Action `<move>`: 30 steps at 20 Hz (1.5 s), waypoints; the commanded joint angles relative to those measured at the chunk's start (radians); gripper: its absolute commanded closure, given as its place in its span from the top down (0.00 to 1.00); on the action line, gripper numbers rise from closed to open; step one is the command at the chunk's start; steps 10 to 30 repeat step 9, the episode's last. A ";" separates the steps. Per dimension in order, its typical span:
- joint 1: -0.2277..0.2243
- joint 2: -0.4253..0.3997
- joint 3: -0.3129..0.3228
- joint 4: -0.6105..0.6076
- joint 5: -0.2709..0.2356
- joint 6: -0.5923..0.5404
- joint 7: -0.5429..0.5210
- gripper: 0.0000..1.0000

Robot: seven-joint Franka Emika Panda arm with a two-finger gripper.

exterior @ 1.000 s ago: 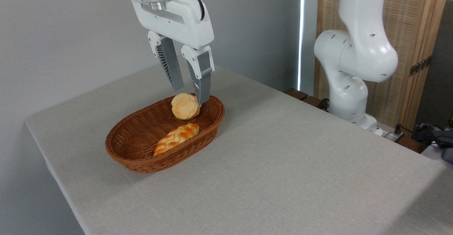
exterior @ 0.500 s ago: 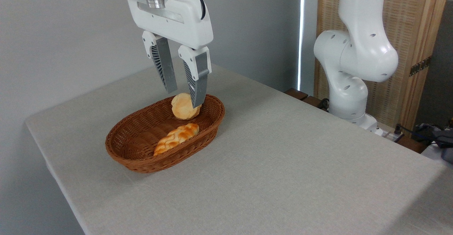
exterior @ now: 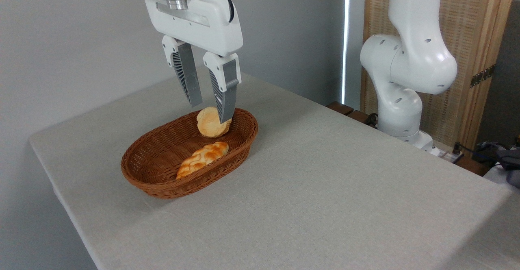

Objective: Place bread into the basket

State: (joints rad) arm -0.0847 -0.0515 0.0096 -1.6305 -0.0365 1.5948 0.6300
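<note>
The bread (exterior: 208, 125), a small round golden bun, rests on its edge inside the far end of the basket (exterior: 140, 176), with its pale flat side facing the camera. The basket is an oval reddish-brown wicker one on the left part of the table. My gripper (exterior: 210, 112) hangs well above the bun, open, with nothing between its fingers. The tip of the right finger (exterior: 226, 95) overlaps the bun's upper right edge in the picture.
A long braided golden loaf (exterior: 202, 159) lies in the basket near its front wall. The arm's white base (exterior: 400, 99) stands at the table's far right edge. The grey tablecloth (exterior: 325, 188) spreads to the right and front.
The gripper has barely moved. The bun stays where it lay in the basket.
</note>
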 commanded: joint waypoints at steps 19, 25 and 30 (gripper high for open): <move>0.000 0.001 0.000 0.006 0.001 -0.007 -0.003 1.00; 0.000 0.001 0.000 0.006 0.001 -0.007 -0.003 1.00; 0.000 0.001 0.000 0.006 0.001 -0.007 -0.003 1.00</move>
